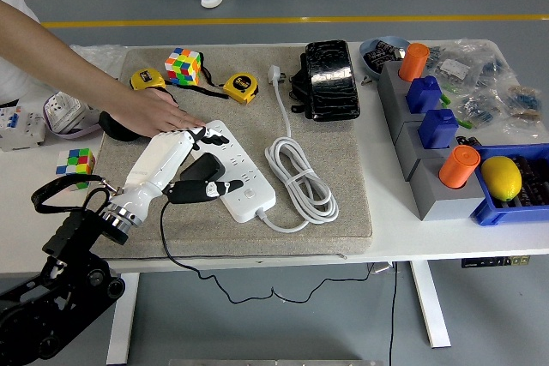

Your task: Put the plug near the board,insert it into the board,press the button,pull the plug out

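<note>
A white power strip (pixel 243 179) lies slantwise on the grey mat (pixel 343 203). My left hand (pixel 196 165), white with black fingertips, reaches in from the lower left and is over the strip's near-left part. Its fingers and thumb are curled around a black plug (pixel 206 165), which sits on or just above the strip's sockets. I cannot tell whether it is seated. The plug's black cord (pixel 162 233) runs down over the table's front edge. A person's hand (pixel 154 113) lies flat on the strip's far end. My right arm is out of view.
The strip's white cord (pixel 298 173) is coiled just right of it. Two yellow tape measures (pixel 239 87) and a colour cube (pixel 183 65) lie at the mat's back, beside a black pouch (pixel 329 79). Grey blocks with orange and blue pieces (pixel 437 130) and a blue bin with a lemon (pixel 502 177) stand at the right.
</note>
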### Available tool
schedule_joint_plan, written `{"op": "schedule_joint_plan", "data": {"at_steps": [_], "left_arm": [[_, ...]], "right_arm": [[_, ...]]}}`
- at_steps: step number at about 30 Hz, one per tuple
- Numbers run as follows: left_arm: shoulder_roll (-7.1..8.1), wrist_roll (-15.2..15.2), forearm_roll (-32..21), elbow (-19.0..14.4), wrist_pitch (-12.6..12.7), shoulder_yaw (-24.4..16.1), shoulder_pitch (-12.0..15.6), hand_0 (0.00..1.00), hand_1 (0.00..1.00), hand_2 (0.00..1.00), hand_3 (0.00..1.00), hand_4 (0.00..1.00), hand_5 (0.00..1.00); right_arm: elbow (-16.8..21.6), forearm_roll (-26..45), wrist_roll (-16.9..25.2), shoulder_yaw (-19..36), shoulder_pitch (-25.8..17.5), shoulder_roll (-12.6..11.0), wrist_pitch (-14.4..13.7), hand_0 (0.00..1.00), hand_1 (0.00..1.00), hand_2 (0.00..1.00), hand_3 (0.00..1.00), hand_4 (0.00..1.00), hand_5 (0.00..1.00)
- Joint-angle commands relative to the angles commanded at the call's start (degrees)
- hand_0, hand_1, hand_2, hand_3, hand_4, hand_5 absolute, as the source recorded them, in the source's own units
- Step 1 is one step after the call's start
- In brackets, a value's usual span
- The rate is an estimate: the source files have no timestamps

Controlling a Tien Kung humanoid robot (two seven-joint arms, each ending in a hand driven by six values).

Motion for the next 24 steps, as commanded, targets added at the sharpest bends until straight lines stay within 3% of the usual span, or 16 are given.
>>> {"op": "schedule_joint_plan", "data": {"at_steps": [7, 15, 16, 24], "left_arm": [[0.82, 2.28, 2.78, 1.11, -0.14, 0.48, 0.96, 0.505, 0.662, 0.661, 0.666, 0.998, 0.579], [0.19, 5.1, 5.11, 3.47, -1.78, 1.13, 0.04, 0.533, 0.685, 0.7, 0.689, 0.998, 0.578], [0.15, 5.31, 5.3, 3.61, -1.96, 1.22, -0.1, 0.572, 0.714, 0.729, 0.71, 0.998, 0.579], [-0.6, 6.29, 5.75, 4.16, -2.76, 2.09, -1.71, 0.581, 0.721, 0.736, 0.716, 0.998, 0.581]], "right_arm": [[0.0, 0.04, 0.3, 0.11, -0.07, 0.03, -0.04, 0.554, 0.599, 0.552, 0.511, 0.868, 0.393], [0.09, 0.0, 0.69, 0.18, -0.04, -0.01, -0.1, 0.553, 0.598, 0.552, 0.51, 0.868, 0.392], [0.07, 0.04, 0.73, 0.2, -0.04, 0.02, -0.12, 0.553, 0.597, 0.551, 0.511, 0.869, 0.39], [0.05, 0.17, 0.91, 0.18, -0.04, 0.06, -0.15, 0.553, 0.597, 0.551, 0.511, 0.868, 0.389]]}}
